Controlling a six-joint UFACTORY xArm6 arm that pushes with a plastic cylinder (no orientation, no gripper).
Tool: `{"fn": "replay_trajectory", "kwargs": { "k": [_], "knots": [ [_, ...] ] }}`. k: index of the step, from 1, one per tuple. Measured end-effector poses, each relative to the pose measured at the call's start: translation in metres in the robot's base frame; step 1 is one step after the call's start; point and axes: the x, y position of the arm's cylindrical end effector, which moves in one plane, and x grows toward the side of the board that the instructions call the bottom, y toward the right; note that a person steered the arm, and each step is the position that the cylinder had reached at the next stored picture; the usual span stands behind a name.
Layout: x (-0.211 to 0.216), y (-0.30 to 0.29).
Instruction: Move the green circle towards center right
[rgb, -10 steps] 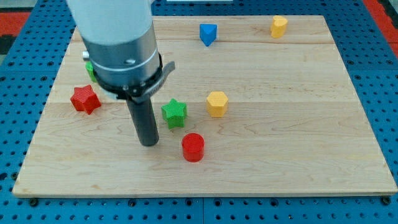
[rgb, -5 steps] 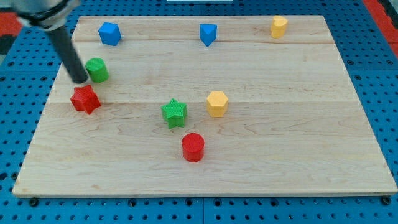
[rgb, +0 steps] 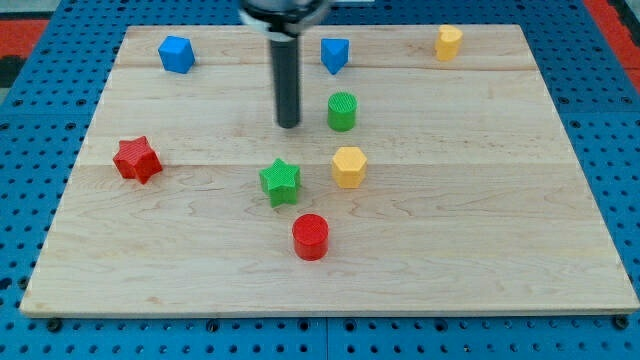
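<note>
Camera view, my tip (rgb: 289, 124) bare, left of green circle (rgb: 342, 111), yellow hexagon (rgb: 349, 166) below it.

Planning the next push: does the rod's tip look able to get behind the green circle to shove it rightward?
Probably yes. My tip sits just left of the green circle, with only bare board between them; the yellow hexagon lies below, off that line.

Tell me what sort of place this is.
Probably a robotics lab bench: a wooden board lies on a blue perforated panel, small coloured blocks such as the green circle are scattered about, and my tip sits at its left.
</note>
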Motion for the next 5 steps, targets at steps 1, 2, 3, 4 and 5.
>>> {"fn": "replay_trajectory", "kwargs": {
  "k": [1, 2, 3, 4, 5],
  "knots": [
    [-0.016, 0.040],
    [0.005, 0.110],
    [0.008, 0.144],
    [0.001, 0.165],
    [-0.047, 0.098]
  ]
}}
